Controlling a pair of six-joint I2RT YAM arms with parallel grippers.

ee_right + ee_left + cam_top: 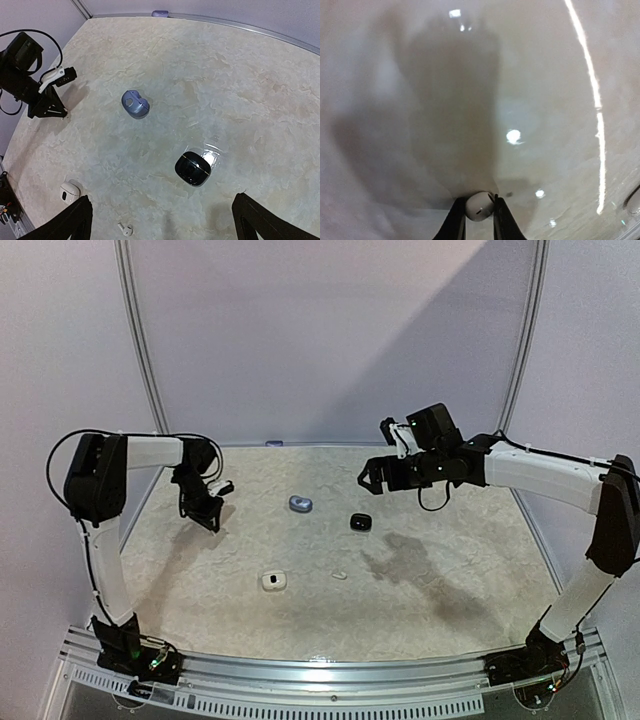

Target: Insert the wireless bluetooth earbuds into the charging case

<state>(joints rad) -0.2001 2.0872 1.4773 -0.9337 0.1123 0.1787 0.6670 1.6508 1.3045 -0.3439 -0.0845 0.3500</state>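
My left gripper (480, 201) is shut on a white earbud (478, 207), held above the bare table at the far left (208, 520). My right gripper (162, 197) is open wide and empty, hovering high over the table (372, 476). Below it lies a closed black case (193, 168) (361, 522). A blue-grey case (135, 104) (300, 504) lies farther back left. A white case (70, 191) (274, 580) lies nearer the front. A second white earbud (125, 229) (339, 575) lies loose on the table to its right.
The marbled tabletop (450, 590) is bounded by a metal frame rail at the back and sides (140, 360). A small purple object (160, 13) sits at the back edge. The left arm also shows in the right wrist view (30, 65).
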